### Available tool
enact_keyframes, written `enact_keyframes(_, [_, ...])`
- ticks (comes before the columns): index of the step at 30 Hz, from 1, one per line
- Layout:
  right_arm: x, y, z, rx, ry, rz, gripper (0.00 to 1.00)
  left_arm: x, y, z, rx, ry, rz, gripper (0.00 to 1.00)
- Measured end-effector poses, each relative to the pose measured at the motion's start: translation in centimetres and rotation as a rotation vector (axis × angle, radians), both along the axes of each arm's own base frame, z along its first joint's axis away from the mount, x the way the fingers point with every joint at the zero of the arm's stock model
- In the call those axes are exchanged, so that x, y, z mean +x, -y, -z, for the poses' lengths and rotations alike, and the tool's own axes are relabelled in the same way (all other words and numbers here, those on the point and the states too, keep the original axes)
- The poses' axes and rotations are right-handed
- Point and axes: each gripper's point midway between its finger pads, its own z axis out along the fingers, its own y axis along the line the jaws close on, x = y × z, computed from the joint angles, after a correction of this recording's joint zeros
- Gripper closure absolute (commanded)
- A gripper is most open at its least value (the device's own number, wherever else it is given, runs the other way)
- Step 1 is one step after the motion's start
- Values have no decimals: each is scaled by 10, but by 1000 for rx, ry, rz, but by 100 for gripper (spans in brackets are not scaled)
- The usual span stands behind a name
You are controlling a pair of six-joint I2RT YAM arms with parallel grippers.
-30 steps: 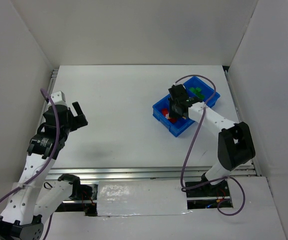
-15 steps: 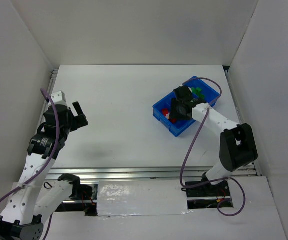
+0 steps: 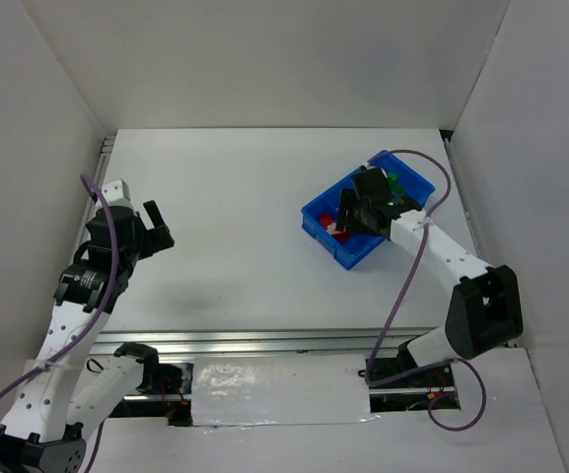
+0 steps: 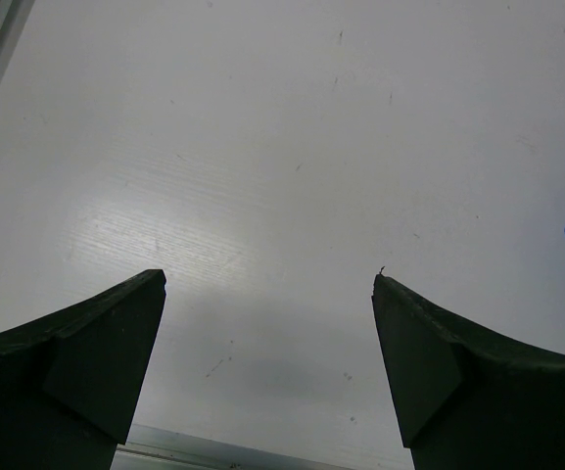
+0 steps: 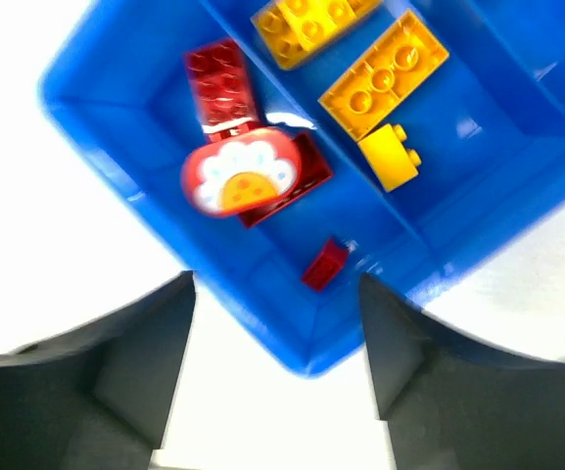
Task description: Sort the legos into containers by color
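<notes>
**Right arm over the red compartment, fingers empty: sort appears near its end**

Position. The blue tray (image 3: 355, 258) lies on the table (image 3: 225, 197), right of centre and turned at an angle. The right gripper (image 3: 348, 212) hangs above its left end. In the wrist view its fingers (image 5: 145, 333) stand wide apart with nothing between them. The left gripper (image 4: 267, 284) is far to the left, spread just as wide and empty over bare table.

Contents. The end compartment holds the red bricks (image 5: 221, 83), one small red piece (image 5: 323, 262) and a red piece with a white flower-shaped face (image 5: 238, 178). The next compartment holds the yellow bricks (image 5: 385, 73). The overhead view shows green bricks (image 3: 392, 182) further along. The arm hides the rest of the tray, so the teal ones cannot be confirmed. No brick shows outside the tray in any view.

Step in hand, as judged. The right arm is either checking the tray or getting clear of it.
- Raise the arm straight up until both fingertips are above the tray walls before moving sideways, because a fingertip that catches the rim would shift the tray.
- Keep the fingers apart on the way out so nothing is lifted with them.
- Inspect the hidden compartments before calling the sort complete.

Markings. No brand, label or lettering can be read. The flower face has an orange centre and carries no text. The studs are too blurred to show any embossing.
</notes>
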Motion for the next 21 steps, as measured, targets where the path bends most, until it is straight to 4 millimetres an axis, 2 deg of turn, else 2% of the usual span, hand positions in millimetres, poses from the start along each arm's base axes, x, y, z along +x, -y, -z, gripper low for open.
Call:
enact_keyframes(1, [-3, 0, -10, 15, 22, 3, 5, 0, 0, 0, 0, -1, 0, 1])
enact_keyframes(2, [-7, 0, -22, 31, 48, 5, 0, 1, 0, 1, 0, -6, -2, 1])
enact_keyframes(6, [-33, 7, -93, 102, 226, 8, 1, 4, -3, 5, 13, -44, -26, 0])
enact_keyframes(8, [-54, 13, -135, 149, 345, 6, 0, 5, -5, 3, 22, -55, -39, 0])
enact_keyframes(10, [-77, 22, -171, 196, 454, 11, 0, 4, -8, -4, 29, -53, -55, 0])
enact_keyframes(13, [-114, 40, -214, 249, 587, 29, 1, 0, -13, -23, 29, -22, -75, 1])
enact_keyframes(16, [-147, 58, -237, 276, 679, 48, 0, -7, -14, -44, 16, 21, -81, 1])
enact_keyframes(21, [-190, 86, -240, 260, 711, 90, 0, -29, -19, -71, 3, 90, -87, 1])
